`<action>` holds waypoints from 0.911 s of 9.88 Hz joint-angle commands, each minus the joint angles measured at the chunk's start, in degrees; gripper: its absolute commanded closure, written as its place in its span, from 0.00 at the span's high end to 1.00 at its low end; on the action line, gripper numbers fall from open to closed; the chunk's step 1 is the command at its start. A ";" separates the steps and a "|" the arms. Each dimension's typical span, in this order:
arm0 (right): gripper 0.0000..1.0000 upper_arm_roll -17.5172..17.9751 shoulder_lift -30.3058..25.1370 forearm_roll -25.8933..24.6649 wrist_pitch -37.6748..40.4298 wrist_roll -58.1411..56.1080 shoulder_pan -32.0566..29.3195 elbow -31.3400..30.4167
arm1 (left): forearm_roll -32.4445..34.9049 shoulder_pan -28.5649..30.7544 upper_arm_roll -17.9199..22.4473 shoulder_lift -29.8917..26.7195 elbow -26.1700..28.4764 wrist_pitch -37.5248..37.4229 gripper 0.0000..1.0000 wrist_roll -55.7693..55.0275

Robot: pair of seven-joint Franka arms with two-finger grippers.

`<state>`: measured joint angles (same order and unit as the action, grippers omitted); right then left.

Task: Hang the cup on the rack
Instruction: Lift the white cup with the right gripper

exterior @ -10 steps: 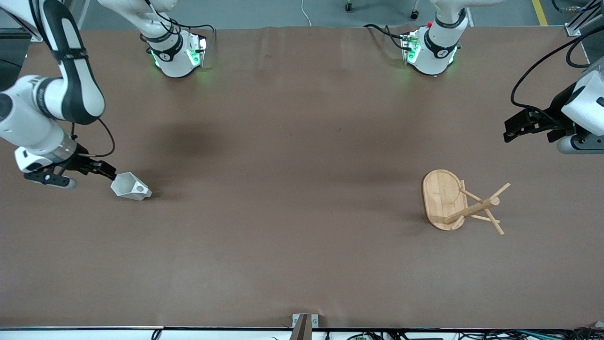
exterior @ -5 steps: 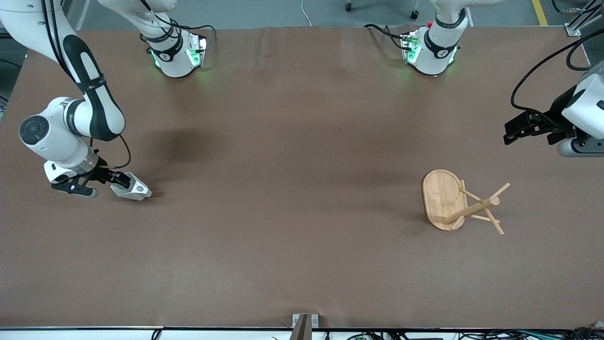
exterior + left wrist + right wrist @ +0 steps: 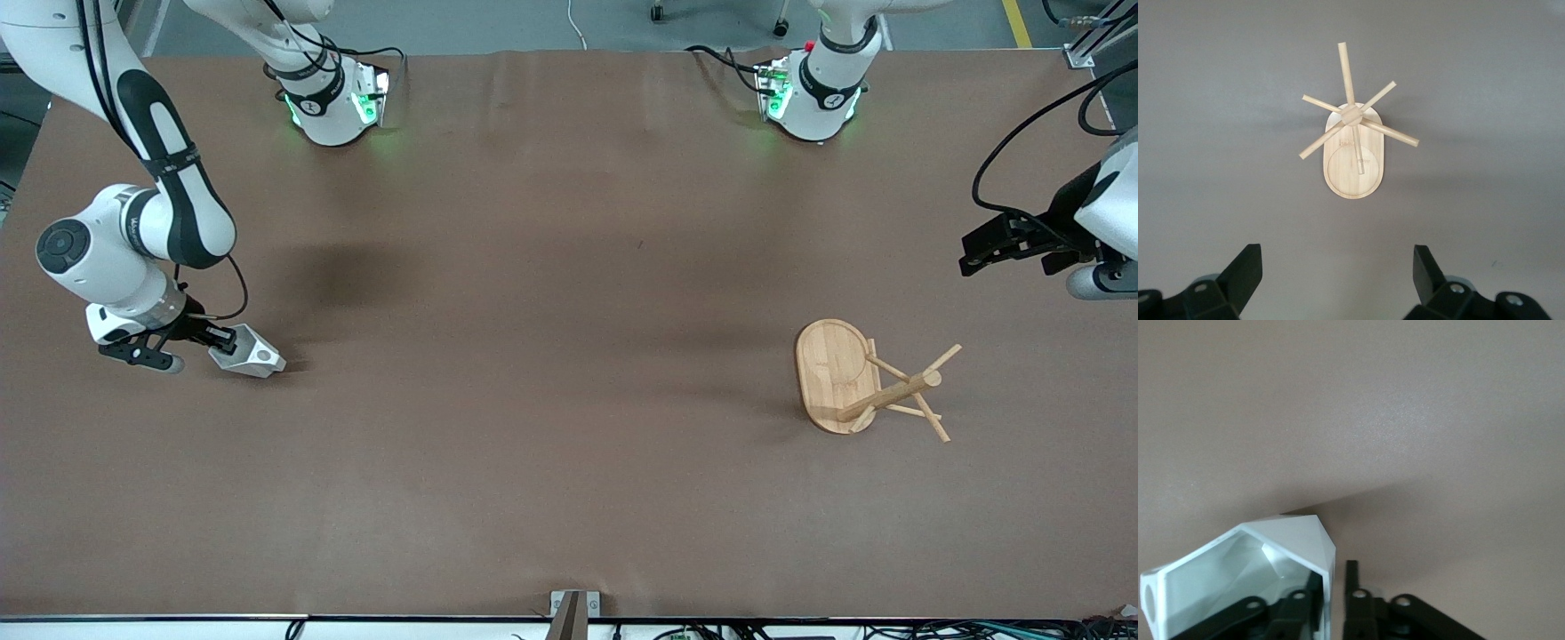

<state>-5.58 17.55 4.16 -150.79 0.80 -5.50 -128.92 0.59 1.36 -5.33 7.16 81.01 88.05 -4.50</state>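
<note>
At the right arm's end of the table, you have the right gripper (image 3: 224,342) down at the cup (image 3: 249,356), which lies on its side on the brown table (image 3: 551,293). In the right wrist view the cup (image 3: 1238,577) shows its open mouth and white inside, and the fingers (image 3: 1353,587) stand one inside the wall and one outside it, still a gap apart, closing toward that wall. So your right gripper (image 3: 1331,600) is closing on the cup's rim wall, not yet clamped. The cup's tab with its round hole faces the front camera's side, at about 4 o'clock from the gripper.

Toward the left arm's end you will find the rack (image 3: 867,380) standing upright on its oval base, with the post and thin pegs spreading out above it. It lies well apart from the cup, at roughly 3 o'clock from it in the front view.

Your left gripper (image 3: 978,252) waits in the air over the table edge at the left arm's end, at about 1 o'clock from the rack. In the left wrist view its fingers (image 3: 1245,270) are spread wide with nothing between them, and the rack (image 3: 1353,143) sits centred below them.
</note>
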 commanded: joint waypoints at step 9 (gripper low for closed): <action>0.00 1.09 -4.10 14.30 38.37 -8.69 12.43 24.14 | -0.15 -2.68 -9.50 0.84 -2.17 0.64 1.00 1.24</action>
<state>-4.16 12.37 12.20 -113.34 -5.90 5.39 -105.79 0.49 -1.37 -12.27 7.18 78.61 88.71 -4.24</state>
